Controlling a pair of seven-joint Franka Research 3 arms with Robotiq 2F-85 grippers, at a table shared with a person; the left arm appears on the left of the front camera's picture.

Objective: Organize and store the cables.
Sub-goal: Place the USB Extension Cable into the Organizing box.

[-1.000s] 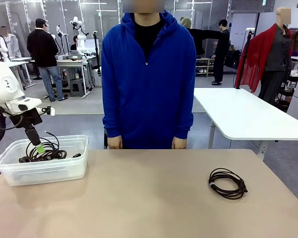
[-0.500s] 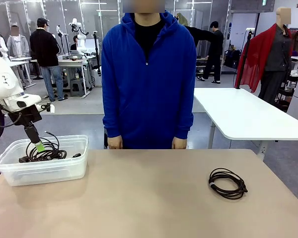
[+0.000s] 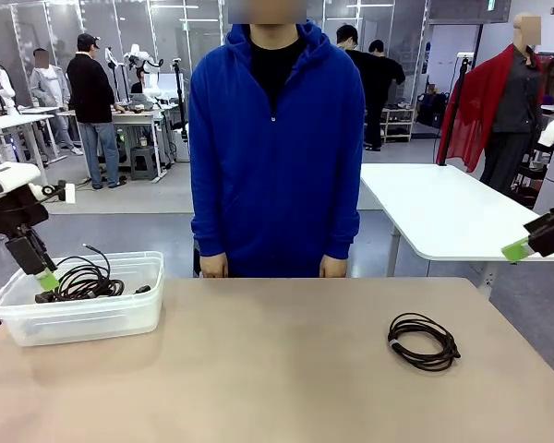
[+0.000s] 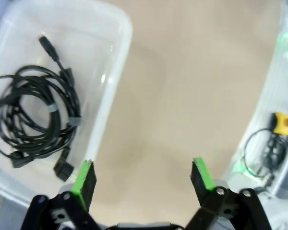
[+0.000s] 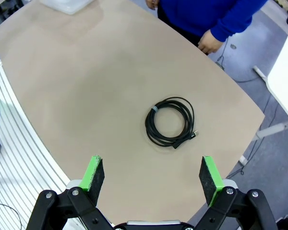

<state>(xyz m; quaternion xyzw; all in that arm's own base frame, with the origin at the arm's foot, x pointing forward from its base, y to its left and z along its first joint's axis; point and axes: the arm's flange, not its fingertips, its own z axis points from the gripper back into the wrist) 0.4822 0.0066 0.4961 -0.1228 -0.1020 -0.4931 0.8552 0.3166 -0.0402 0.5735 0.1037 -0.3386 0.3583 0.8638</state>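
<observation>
Left hand (image 4: 144, 177) open, empty, above bin (image 3: 92, 318) holding stored coils (image 4: 73, 120). Right hand (image 5: 151, 175) open high and to the right of remaining coil (image 5: 151, 128) on bench (image 5: 86, 86), not yet positioned for pickup.

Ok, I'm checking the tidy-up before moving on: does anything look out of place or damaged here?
One coiled cable lies alone on the table, toward the robot's right, outside the clear bin that holds the other cables. One cord end in the bin seems to stick up above its rim. Nothing looks spilled or damaged.
</observation>
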